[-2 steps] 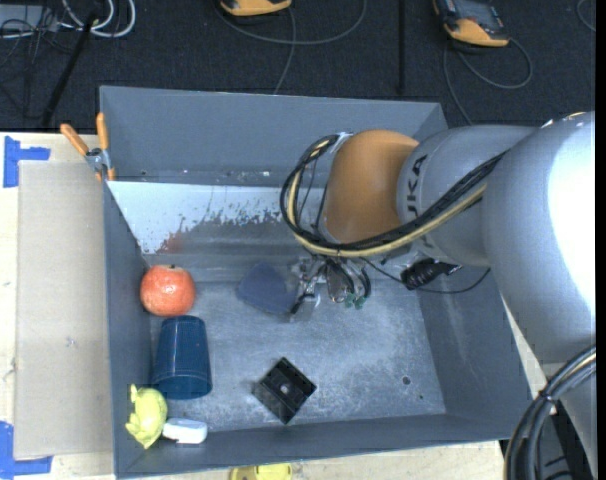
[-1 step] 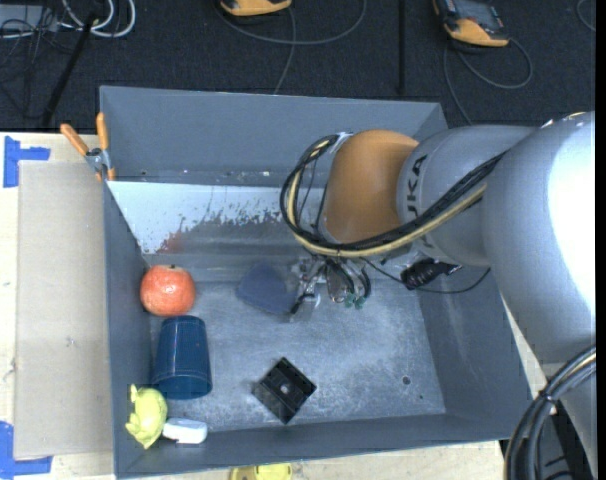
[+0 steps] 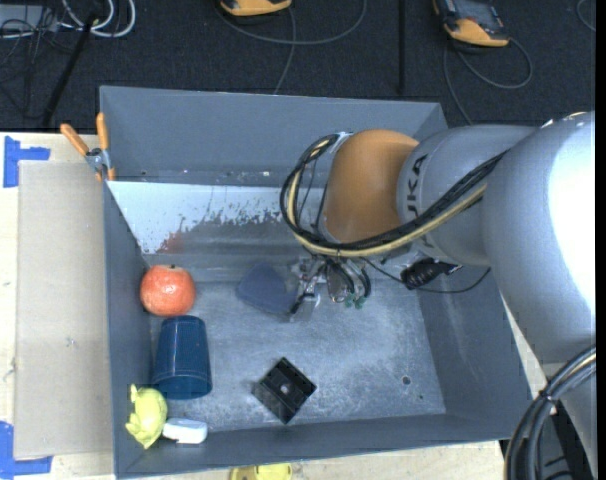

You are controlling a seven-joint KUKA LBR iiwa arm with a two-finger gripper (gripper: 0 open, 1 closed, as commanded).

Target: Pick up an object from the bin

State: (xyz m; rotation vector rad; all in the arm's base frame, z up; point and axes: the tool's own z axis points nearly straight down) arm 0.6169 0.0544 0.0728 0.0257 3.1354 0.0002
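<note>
My gripper [image 3: 305, 301] is low in the middle of the bin, just under the orange wrist cover. Its fingers touch the right edge of a flat blue-grey piece [image 3: 263, 289] lying on the bin floor. Whether that piece sits between the fingers is hidden by the wrist. A small black square block [image 3: 284, 388] lies below the gripper, toward the front of the bin.
A red-orange apple-like ball [image 3: 167, 290] rests by the left wall. Below it lies a dark blue cup [image 3: 181, 357] on its side. A yellow toy [image 3: 147, 414] and a small white piece [image 3: 186, 431] sit in the front left corner.
</note>
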